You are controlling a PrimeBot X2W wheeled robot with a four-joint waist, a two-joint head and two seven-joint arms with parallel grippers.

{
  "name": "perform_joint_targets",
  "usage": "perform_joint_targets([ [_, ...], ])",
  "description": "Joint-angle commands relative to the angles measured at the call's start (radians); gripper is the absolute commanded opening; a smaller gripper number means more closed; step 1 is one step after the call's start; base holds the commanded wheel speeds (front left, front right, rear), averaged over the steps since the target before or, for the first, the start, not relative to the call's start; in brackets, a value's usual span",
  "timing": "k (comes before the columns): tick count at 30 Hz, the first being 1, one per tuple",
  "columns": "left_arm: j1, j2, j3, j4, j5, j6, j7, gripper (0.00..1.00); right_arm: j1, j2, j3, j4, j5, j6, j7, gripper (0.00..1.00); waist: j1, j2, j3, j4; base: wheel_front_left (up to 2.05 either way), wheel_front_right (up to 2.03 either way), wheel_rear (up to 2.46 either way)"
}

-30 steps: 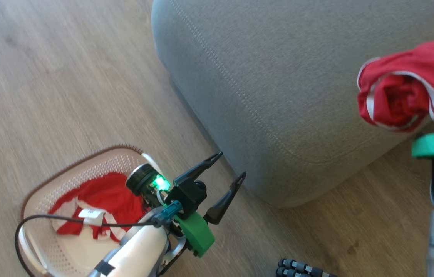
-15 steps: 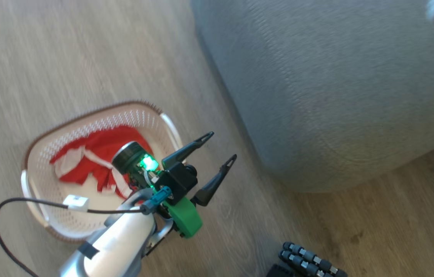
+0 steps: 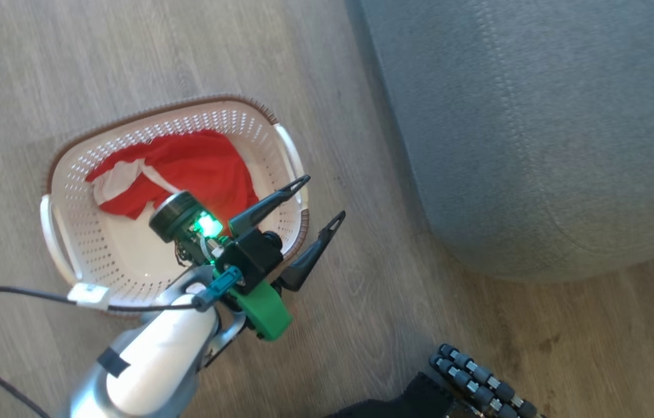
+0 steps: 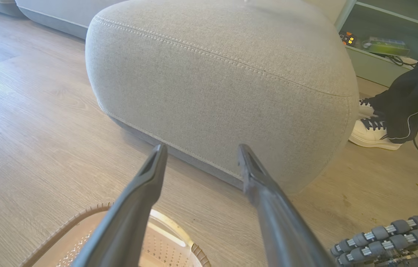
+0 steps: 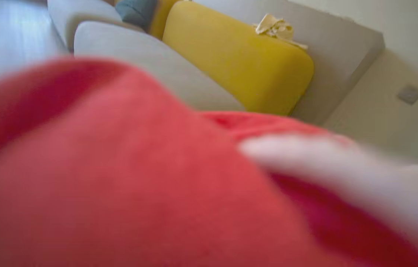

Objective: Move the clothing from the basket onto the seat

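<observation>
Red fabric (image 3: 187, 168) with white bands lies bunched in the basket (image 3: 100, 255) on the floor (image 3: 42, 58) near the seat (image 3: 535, 145). A second red garment (image 5: 119, 178) covers the right gripper, which is closed, apparently on it. Left gripper (image 3: 324, 197), fingers wide and empty, hovers at the basket's rim: descending here could snag it. Since a second earlier the head camera has swung; the basketed garment is unmoved.

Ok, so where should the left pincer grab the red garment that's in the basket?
Probably the bunched middle of the garment, from straight above: it lies crumpled low in the basket, whose walls block a sideways approach.
</observation>
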Motion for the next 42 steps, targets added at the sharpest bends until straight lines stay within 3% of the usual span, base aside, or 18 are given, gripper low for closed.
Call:
perform_joint_targets([
  [1,-0.024,0.013,0.046,-0.043,0.002,-0.001,-0.005,1.0,-0.05,-0.017,-0.002,0.089,-0.044,0.0,0.076,0.0,-0.0002,0.0001,0.028,0.027,0.0,0.0,0.0],
  [6,-0.028,0.008,0.057,-0.062,0.007,-0.001,-0.005,1.0,-0.116,0.0,-0.049,0.178,-0.088,0.0,0.088,0.0,-0.0002,0.0001,0.054,0.062,0.0,0.0,0.0],
  [11,-0.027,0.001,0.068,-0.061,0.007,-0.001,-0.005,1.0,-0.154,-0.017,-0.081,0.168,-0.155,0.0,0.029,0.0,-0.0002,0.0001,0.072,0.087,0.0,0.0,0.0],
  [17,-0.007,0.006,0.115,-0.084,0.0,-0.001,-0.005,1.0,-0.209,-0.024,-0.21,0.138,-0.262,0.0,0.007,0.0,-0.0002,0.0001,0.098,0.118,0.0,0.0,0.0],
  [22,-0.001,0.014,0.113,-0.097,0.004,-0.001,-0.005,1.0,-0.217,-0.032,-0.331,0.157,-0.331,0.0,0.079,0.0,-0.0002,0.0001,0.116,0.136,0.0,0.0,0.0],
  [28,-0.002,0.015,0.117,-0.108,0.01,-0.001,-0.005,1.0,-0.182,-0.003,-0.528,0.072,-0.444,0.0,0.123,0.0,-0.0002,0.0001,0.13,0.143,0.0,0.0,0.0],
  [37,-0.002,0.023,0.117,-0.11,0.006,-0.001,-0.005,1.0,-0.181,0.051,-0.577,0.067,-0.494,0.0,0.101,0.0,-0.0002,0.0001,0.135,0.137,0.0,0.0,0.0],
  [38,-0.001,0.024,0.118,-0.108,0.006,-0.001,-0.005,1.0,-0.183,0.055,-0.583,0.058,-0.495,0.0,0.095,0.25,-0.0002,0.0001,0.136,0.136,0.0,0.0,0.0],
  [39,-0.001,0.026,0.119,-0.106,0.006,-0.001,-0.005,1.0,-0.185,0.06,-0.589,0.053,-0.497,0.0,0.092,0.68,-0.0002,0.0001,0.136,0.136,0.0,0.0,0.0],
  [40,-0.001,0.027,0.119,-0.105,0.007,-0.001,-0.005,1.0,-0.186,0.064,-0.595,0.047,-0.498,0.0,0.092,1.0,-0.0002,0.0001,0.136,0.136,0.0,0.0,0.0],
  [42,-0.002,0.026,0.12,-0.107,0.008,-0.001,-0.005,1.0,-0.178,0.071,-0.595,0.049,-0.5,0.0,0.124,1.0,-0.0002,0.0001,0.135,0.137,0.0,0.0,0.0],
])
